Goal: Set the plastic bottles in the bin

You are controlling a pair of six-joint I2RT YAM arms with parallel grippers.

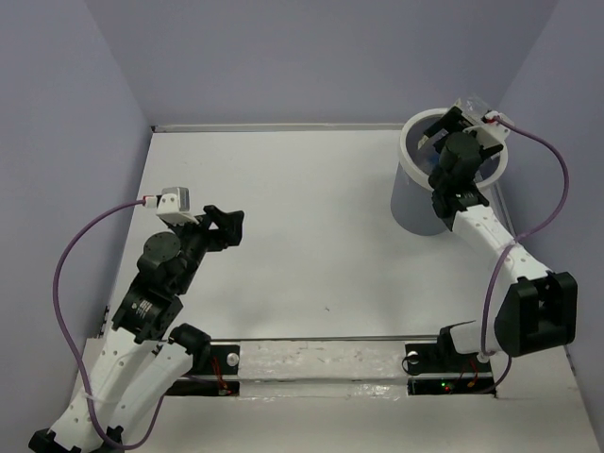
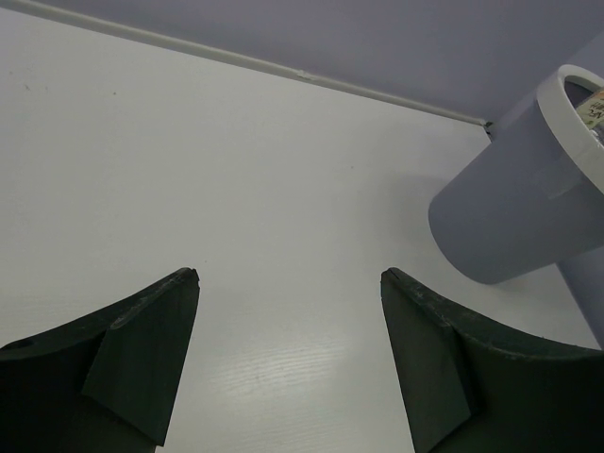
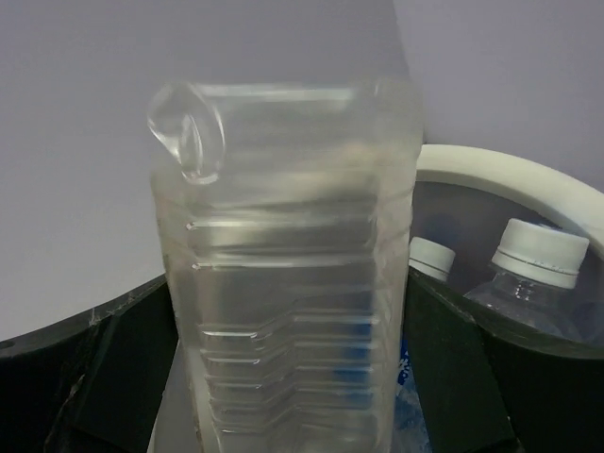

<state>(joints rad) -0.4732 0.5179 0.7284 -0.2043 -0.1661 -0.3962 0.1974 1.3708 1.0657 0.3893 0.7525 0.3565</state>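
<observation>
Top external view: the left pincer [image 1: 226, 226] is seen at nine o'clock over the worktop [image 1: 321, 236], spread wide and empty, well apart from the bin [image 1: 408, 160] at two o'clock. The right pincer [image 1: 455, 127] is held over the bin's mouth, opening around a clear plastic bottle [image 3: 293, 236] whose long axis runs out along the fingers. Capped bottles [image 3: 538, 274] are lodged inside. A release appears to be under way, the bin lying beneath the right arm.

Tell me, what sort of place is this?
Likely a robot test booth: a white table boxed in by plain walls, and the right gripper releasing a clear bottle over a bin.
</observation>
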